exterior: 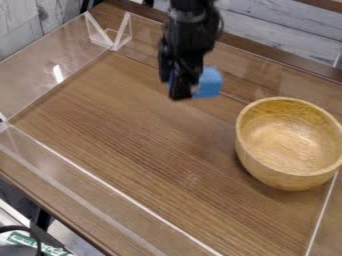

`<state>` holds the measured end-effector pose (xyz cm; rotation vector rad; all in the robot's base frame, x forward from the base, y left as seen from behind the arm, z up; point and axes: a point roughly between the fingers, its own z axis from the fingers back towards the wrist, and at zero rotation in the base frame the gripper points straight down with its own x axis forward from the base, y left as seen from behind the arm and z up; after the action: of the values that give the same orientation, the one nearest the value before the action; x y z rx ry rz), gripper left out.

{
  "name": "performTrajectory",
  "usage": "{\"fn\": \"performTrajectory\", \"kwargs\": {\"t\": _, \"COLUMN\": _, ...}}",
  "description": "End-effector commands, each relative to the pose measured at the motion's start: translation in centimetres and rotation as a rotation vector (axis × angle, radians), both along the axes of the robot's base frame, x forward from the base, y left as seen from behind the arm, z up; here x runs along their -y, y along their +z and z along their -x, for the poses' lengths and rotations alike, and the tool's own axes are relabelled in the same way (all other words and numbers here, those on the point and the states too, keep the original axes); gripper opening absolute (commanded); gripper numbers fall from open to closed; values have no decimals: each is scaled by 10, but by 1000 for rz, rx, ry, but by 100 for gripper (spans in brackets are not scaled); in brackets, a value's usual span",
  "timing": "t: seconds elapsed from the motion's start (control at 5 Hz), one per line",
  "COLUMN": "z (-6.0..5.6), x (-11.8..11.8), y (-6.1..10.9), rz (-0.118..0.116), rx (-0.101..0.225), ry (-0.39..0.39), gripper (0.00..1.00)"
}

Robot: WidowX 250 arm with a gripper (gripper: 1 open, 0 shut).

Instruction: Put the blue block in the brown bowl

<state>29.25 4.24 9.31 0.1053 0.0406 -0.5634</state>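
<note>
Gripping the blue block, end effector beside brown bowl

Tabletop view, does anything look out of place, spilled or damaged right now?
Nothing stands out. The claw holds the blue block above the wooden table, and the brown bowl sits upright and empty to the right, intact.

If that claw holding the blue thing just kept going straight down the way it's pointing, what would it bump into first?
Most likely the bare wooden table. The gripper, shut on the blue block, points straight down and seems to hang left of the brown bowl, though depth is hard to judge from one view.
</note>
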Motion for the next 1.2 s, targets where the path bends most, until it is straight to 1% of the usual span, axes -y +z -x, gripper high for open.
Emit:
{"fn": "performTrajectory", "kwargs": {"t": 0.0, "z": -12, "x": -27, "y": 39, "rz": -49, "rx": 83, "ry": 74, "gripper": 0}}
{"fn": "performTrajectory", "kwargs": {"t": 0.2, "z": -16, "x": -53, "y": 42, "rz": -69, "rx": 109, "ry": 111, "gripper": 0}}
{"fn": "performTrajectory", "kwargs": {"t": 0.4, "z": -22, "x": -68, "y": 40, "rz": -79, "rx": 157, "ry": 114, "gripper": 0}}
{"fn": "performTrajectory", "kwargs": {"t": 0.6, "z": -27, "x": -76, "y": 38, "rz": -82, "rx": 194, "ry": 92, "gripper": 0}}
{"fn": "performTrajectory", "kwargs": {"t": 0.8, "z": -29, "x": -81, "y": 36, "rz": -82, "rx": 231, "ry": 79, "gripper": 0}}
{"fn": "performTrajectory", "kwargs": {"t": 1.0, "z": -29, "x": -82, "y": 33, "rz": -78, "rx": 264, "ry": 67, "gripper": 0}}
